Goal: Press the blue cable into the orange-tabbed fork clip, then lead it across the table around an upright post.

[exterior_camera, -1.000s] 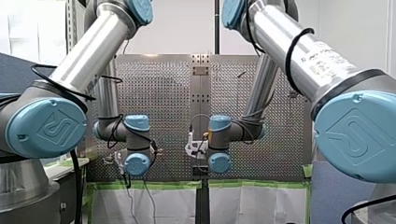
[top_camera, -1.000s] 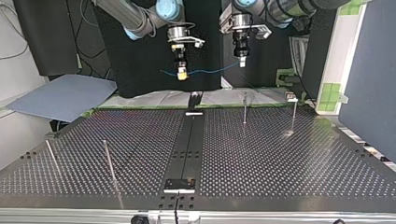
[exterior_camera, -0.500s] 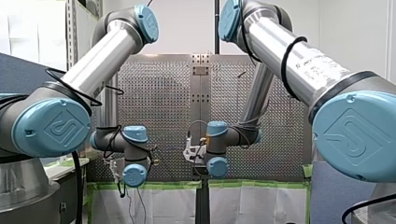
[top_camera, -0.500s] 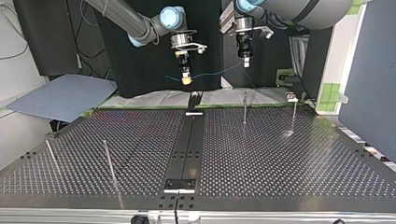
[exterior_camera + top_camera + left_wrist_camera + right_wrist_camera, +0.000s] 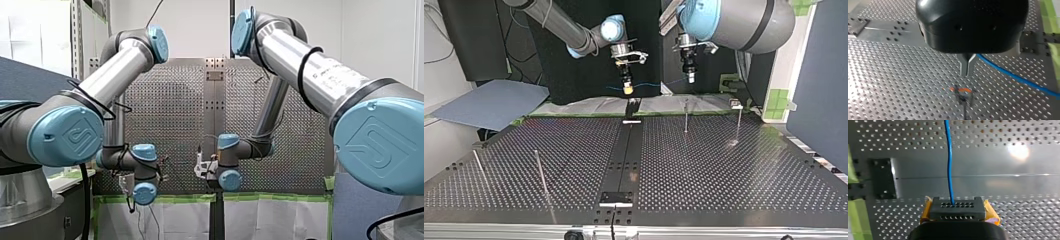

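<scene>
The blue cable (image 5: 658, 85) hangs in a shallow span between my two grippers, above the far edge of the perforated table (image 5: 724, 175). My right gripper (image 5: 627, 90), with yellow pads, is shut on the cable's one end; the cable (image 5: 949, 162) runs straight ahead from its jaws (image 5: 956, 204). My left gripper (image 5: 967, 72), black with thin metal fingers, is shut on the cable (image 5: 1020, 79), which trails off to one side. Below and just ahead of those fingers the orange-tabbed fork clip (image 5: 961, 90) stands on the plate, blurred. In the top view, my left gripper (image 5: 691, 78) hangs at the right.
Two upright posts (image 5: 686, 118) (image 5: 739, 124) stand at the top view's far right, two leaning rods (image 5: 540, 174) (image 5: 479, 169) near its left. A black rail (image 5: 623, 160) runs down the table's middle. A blue sheet (image 5: 489, 102) lies off the far left corner.
Both arms have come lower and shifted toward the top view's right. The cable span has dropped with them and now hangs flatter.
</scene>
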You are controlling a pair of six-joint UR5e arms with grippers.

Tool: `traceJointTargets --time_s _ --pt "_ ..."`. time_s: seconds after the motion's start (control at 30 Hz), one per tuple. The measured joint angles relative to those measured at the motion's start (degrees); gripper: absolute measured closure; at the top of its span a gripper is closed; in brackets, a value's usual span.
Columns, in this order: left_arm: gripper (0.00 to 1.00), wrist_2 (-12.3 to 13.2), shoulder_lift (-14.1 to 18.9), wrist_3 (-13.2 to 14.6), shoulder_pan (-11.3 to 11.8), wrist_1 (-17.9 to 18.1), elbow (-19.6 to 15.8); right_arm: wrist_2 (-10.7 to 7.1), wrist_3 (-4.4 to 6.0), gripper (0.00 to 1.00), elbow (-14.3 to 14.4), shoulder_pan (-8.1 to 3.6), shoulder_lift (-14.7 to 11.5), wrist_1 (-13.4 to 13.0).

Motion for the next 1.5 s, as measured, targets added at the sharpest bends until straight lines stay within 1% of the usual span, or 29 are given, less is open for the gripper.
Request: traceJointTargets --time_s 0.17,0.3,0.4,0.53,0.63,0.8,1.1,1.23,1.33,1.5 --pt "1.00 2.4 -2.4 0.2 2.4 -0.2 0.1 -0.09 0.08 1.00 -2.3 -0.07 1.3 1.7" --pt "1.00 3.1 -4.3 0.8 4.3 0.0 0.1 -0.33 0.09 1.00 -4.4 -0.09 1.5 3.1" --pt "1.00 3.4 -5.8 0.9 5.8 0.0 0.5 -0.57 0.10 1.00 -5.7 -0.09 1.6 3.4" --pt "1.00 4.0 -7.7 0.9 7.5 -0.6 1.7 -1.00 0.31 1.00 -6.6 -0.16 1.6 3.5" --pt "1.00 4.3 -8.4 0.8 7.9 -1.7 3.0 -1.12 0.66 1.00 -7.0 -0.30 1.8 3.5" --pt "1.00 4.9 -7.5 0.7 8.1 -3.0 4.5 -1.17 0.86 1.00 -7.5 -0.70 2.9 3.6" --pt "1.00 5.1 -3.3 0.6 8.2 -7.1 4.8 -1.40 1.15 1.00 -9.5 -0.82 6.3 3.6" --pt "1.00 5.1 -1.1 0.6 8.2 -8.8 4.8 -1.50 1.22 1.00 -10.5 -0.96 6.8 4.1" --pt "1.00 5.1 0.3 0.6 8.3 -9.2 5.0 -1.65 1.23 1.00 -11.2 -1.10 6.9 4.4" --pt "1.00 5.9 1.2 0.6 8.3 -9.7 5.5 -1.75 1.24 1.00 -12.1 -1.43 6.9 5.4"
